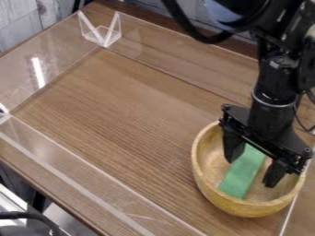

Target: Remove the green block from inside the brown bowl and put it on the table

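Observation:
The green block [242, 175] lies tilted inside the brown bowl [209, 171], which sits at the table's [123, 101] near right corner. My black gripper [259, 159] points straight down into the bowl, open, its fingers [231, 147] straddling the block's upper end. Whether the pads touch the block I cannot tell. The block's far end is hidden behind the fingers.
Clear plastic walls [62, 147] run round the table's edges, with a folded clear piece [101, 29] at the far left corner. Black cables [204, 23] hang above the back right. The arm [281, 64] rises over the bowl.

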`<act>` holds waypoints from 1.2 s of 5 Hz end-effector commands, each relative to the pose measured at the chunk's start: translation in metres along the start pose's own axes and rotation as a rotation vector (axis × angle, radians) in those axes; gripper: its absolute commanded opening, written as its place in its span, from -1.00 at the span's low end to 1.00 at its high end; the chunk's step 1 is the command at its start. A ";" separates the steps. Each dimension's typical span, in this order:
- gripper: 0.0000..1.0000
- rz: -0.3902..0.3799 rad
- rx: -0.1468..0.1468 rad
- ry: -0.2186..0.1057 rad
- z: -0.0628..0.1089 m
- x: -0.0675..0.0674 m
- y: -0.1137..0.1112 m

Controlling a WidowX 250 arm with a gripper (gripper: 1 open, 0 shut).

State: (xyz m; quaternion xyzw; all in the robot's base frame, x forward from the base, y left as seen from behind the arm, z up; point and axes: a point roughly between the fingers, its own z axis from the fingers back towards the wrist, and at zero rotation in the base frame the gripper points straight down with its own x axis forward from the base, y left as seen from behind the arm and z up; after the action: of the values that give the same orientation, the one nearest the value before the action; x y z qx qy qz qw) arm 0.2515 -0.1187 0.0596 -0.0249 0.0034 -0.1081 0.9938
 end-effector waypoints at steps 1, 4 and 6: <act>1.00 -0.003 -0.011 -0.048 0.002 0.005 0.002; 1.00 -0.026 -0.016 -0.068 -0.021 0.009 0.005; -1.00 -0.015 -0.016 -0.060 -0.021 0.008 0.003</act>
State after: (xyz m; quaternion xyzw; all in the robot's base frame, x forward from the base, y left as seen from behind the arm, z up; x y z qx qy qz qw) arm 0.2563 -0.1168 0.0300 -0.0316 -0.0123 -0.1147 0.9928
